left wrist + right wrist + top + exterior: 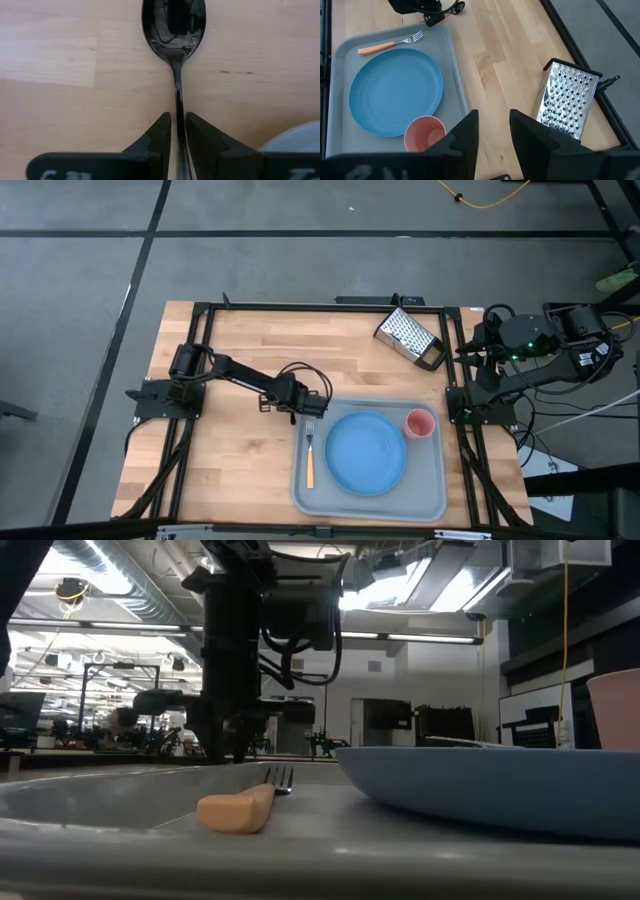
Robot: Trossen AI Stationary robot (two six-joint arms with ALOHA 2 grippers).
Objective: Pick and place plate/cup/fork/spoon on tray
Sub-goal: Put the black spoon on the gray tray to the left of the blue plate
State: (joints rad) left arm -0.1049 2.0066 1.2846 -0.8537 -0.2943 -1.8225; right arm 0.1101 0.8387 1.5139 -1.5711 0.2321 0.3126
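The grey-blue tray (300,498) lies at the table's near middle. On it lie the light-blue plate (366,452), the pink-red cup (419,423) and the orange-handled fork (309,456). My left gripper (299,402) stands just beyond the tray's far left corner, part open around the handle of the dark metal spoon (173,25), which shows over bare wood in the left wrist view. In the high view the gripper hides the spoon. My right gripper (494,127) is open and empty, above the table's right edge. My left gripper has the spoon's thin handle (178,102) between its two fingers, not yet pinched, a short way behind the bowl. The fingers come from above, one on each side of the handle. The spoon lies level, bowl up. I cannot tell whether it rests on the wood.
A metal box grater (410,338) lies at the table's far right. A black frame (300,307) runs round the table. Bare wood shows left of the tray and in the far middle. In the low view the fork (245,805) and plate (500,785) fill the foreground.
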